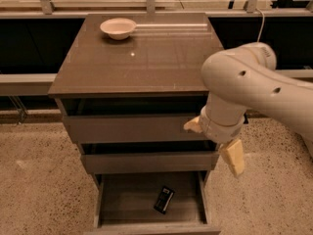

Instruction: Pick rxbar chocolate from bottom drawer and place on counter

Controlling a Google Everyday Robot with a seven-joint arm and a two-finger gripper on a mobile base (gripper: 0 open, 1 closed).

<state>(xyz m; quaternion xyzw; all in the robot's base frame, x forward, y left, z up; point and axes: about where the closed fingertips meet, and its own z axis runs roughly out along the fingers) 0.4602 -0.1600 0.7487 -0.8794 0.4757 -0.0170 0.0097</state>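
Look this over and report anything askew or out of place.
Only the rxbar chocolate stands out: it lies slanted on the floor of the open bottom drawer, not square to its walls. The white bowl sits upright on the counter. The gripper hangs open and empty by the upper drawers' right end.

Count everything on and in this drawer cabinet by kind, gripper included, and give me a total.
Drawers: 3 (top drawer, middle drawer, bottom drawer)
Bowls: 1, white bowl on the counter
Bars: 1, rxbar chocolate in the bottom drawer
Grippers: 1, gripper at the cabinet's right front, level with the middle drawer
Total: 6
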